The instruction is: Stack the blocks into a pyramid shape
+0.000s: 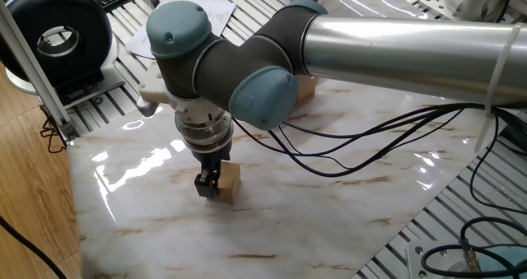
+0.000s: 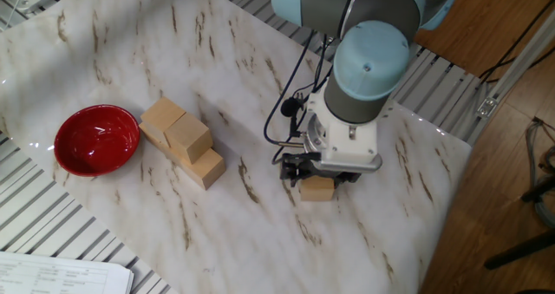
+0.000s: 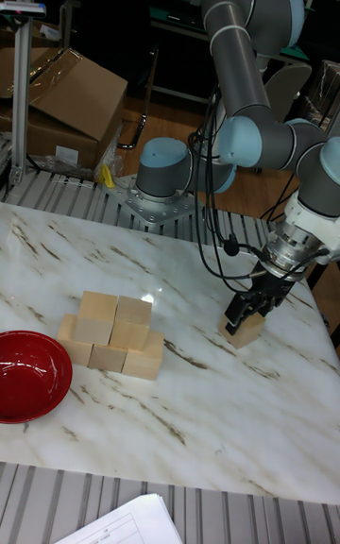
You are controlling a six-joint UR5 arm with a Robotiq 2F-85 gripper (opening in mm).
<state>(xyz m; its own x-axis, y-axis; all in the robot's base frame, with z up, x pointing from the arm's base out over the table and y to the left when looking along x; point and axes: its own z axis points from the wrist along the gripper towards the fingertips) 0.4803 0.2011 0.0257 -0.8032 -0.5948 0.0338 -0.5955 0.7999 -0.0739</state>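
gripper clamped on a lone block at the near side of the table, well apart from the stack by the red bowl. block looks slightly off the marble or just at it; cannot tell which.

likely trouble from here: grip sits near one edge of the block, judging by the one fixed view, so could twist or slip in the jaws during the carry. could also knock the stack on arrival, since the top spot rests on just two blocks. dangling cables might drag across the table too.

tall fixed view alone shows the stack face-on: three blocks below, two above, top place open. the other fixed view shows the stack from above and behind, rows hard to count, but gives the gap between held block and bowl well. one fixed view hides nearly all the stack behind the arm.
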